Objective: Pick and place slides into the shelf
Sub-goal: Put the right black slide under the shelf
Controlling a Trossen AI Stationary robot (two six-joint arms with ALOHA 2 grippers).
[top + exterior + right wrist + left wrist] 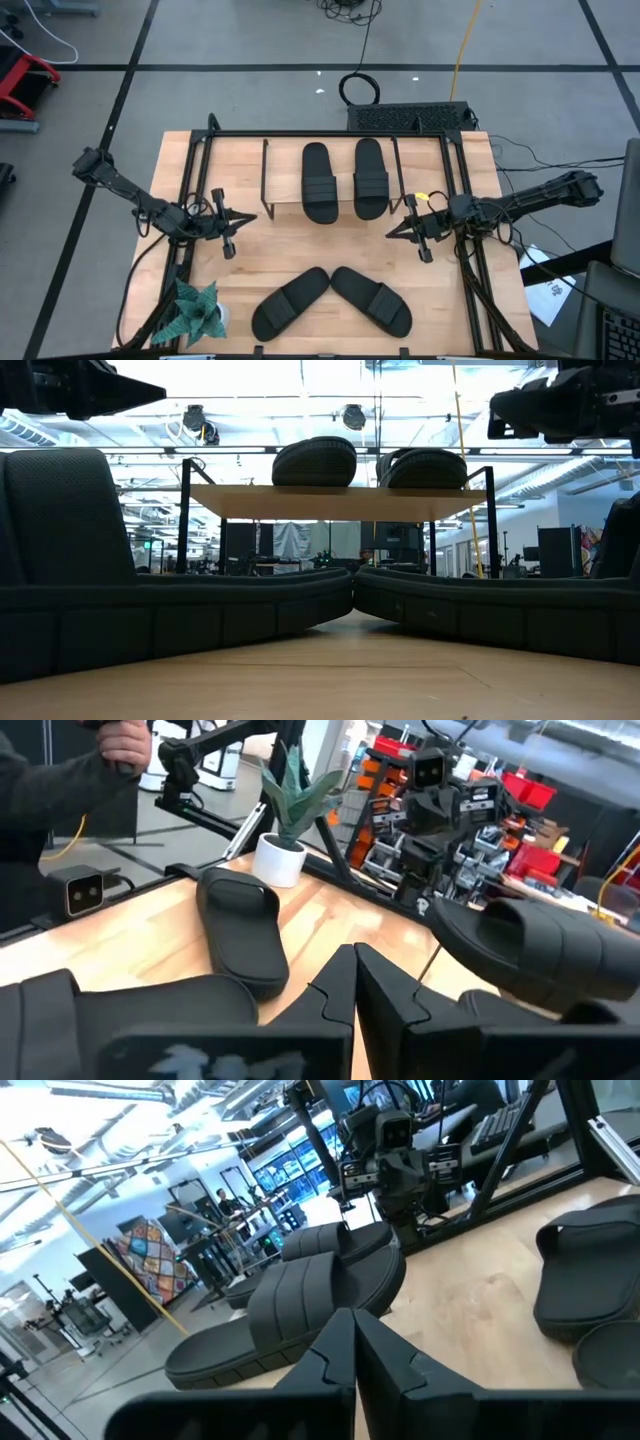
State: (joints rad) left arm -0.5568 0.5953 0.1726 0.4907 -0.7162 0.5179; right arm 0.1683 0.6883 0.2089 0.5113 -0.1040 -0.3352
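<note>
Nearest the table's front edge, two slides (290, 301) (371, 299) lie heel-to-heel, not yet shelved. Further back, left gripper (252, 217) and right gripper (390, 233) hover w/ fingers clenched, holding nothing. Beyond, two more slides (319, 181) (370, 177) already sit on the shelf (285, 206) top. Risk: approx. one slide's width of free room up there, so placing another could knock one off. No legible writing anywhere.

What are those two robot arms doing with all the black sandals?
They're putting slides on the shelf. Two slides already sit side by side on its wood top. Two more lie on the table near the front edge, heels almost meeting. Right now neither arm holds anything: the left gripper and right gripper hover shut at either side of the shelf. A small potted plant stands in the front corner.
</note>
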